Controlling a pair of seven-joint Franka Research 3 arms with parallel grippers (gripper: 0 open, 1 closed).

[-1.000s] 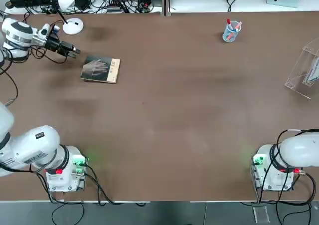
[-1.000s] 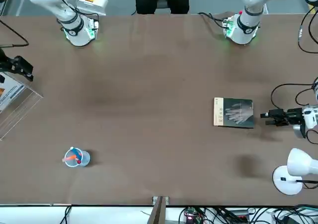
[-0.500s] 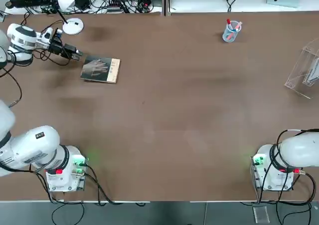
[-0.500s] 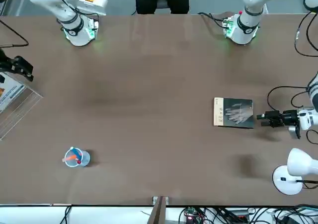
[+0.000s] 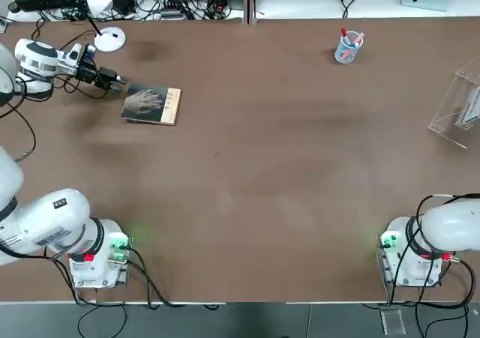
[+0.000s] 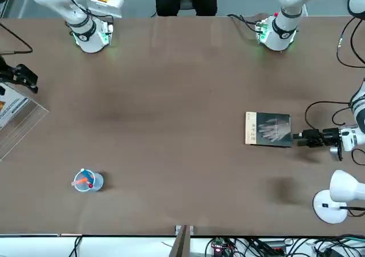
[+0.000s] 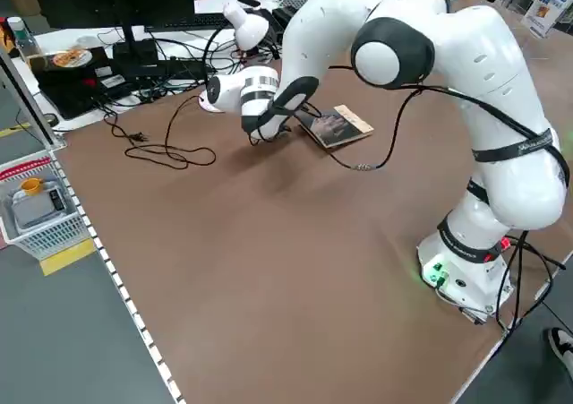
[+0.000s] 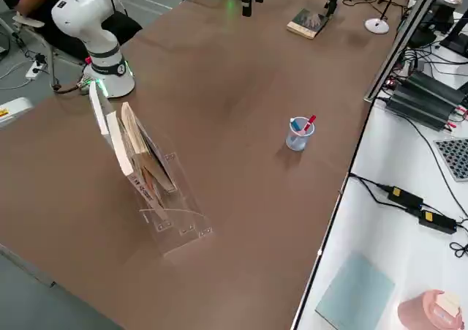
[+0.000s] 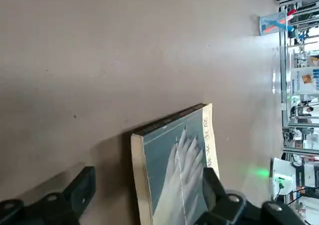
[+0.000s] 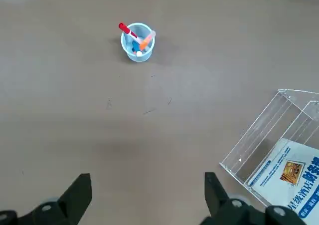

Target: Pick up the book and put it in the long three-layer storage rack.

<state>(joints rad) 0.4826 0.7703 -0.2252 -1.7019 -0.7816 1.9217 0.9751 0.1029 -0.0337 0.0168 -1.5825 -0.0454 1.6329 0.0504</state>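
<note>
Lying flat on the brown table (image 5: 262,173), far-left area in the top view, the book (image 5: 151,104) is showing its dark cover with the pale hand image, tan strip facing toward the table's middle. The left gripper (image 5: 118,85) is reaching in low and slanting down at the book's outer edge; in the left wrist view its fingers (image 9: 82,187) are spread wide, straddling the book's near corner, one on each side, not pressing on it. The long three-layer storage rack (image 5: 459,107) is sitting at the table's far right edge, well apart from the book, clear acrylic with printed booklets leaning inside. The right gripper (image 10: 144,197) is hanging above the table with jaws wide, holding nothing, looking down on the rack's corner and a small clear cup with pens (image 5: 348,47). A white desk lamp (image 5: 109,38) is standing just beyond the left gripper.
</note>
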